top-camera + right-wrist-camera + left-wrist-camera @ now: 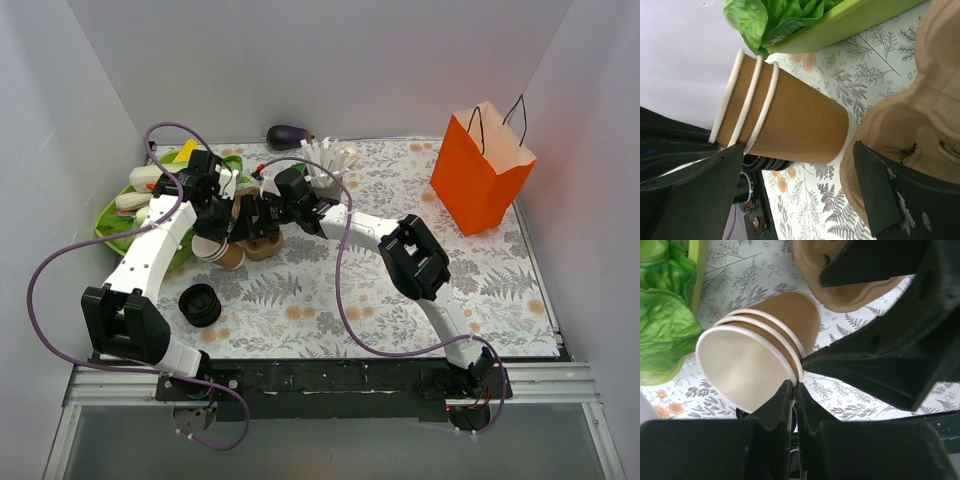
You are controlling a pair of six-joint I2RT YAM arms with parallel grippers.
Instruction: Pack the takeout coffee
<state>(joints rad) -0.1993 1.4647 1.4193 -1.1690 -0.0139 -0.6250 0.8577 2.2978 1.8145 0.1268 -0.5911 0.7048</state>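
At the far left of your table, a lime-green tray holding lettuce sits against the white left wall. Just right of it is your left gripper. Its fingers are pressed together right at the rim of the stack of brown paper cups, and they appear to pinch the cup wall. The stack is three nested cups, open-mouthed with no lid. It is tilted, mouth toward the tray and base toward the moulded-pulp cup carrier.

Toward the near edge, a stack of black lids stands alone on the cloth.

Your right arm stretches across to the same spot. The right gripper is spread wide and holds nothing. One finger lies by the cup rims and the other over the carrier, with the base of the cups between them.

Behind it stands a grey cup of white sticks, and an aubergine lies at the foot of the back wall.

The tablecloth is pale, printed with grey ferns and orange flowers, and runs to a black rail at the near edge.

Far right, well apart from the rest, the orange paper bag with black handles stands upright near the right wall. Plain white walls close in three sides.
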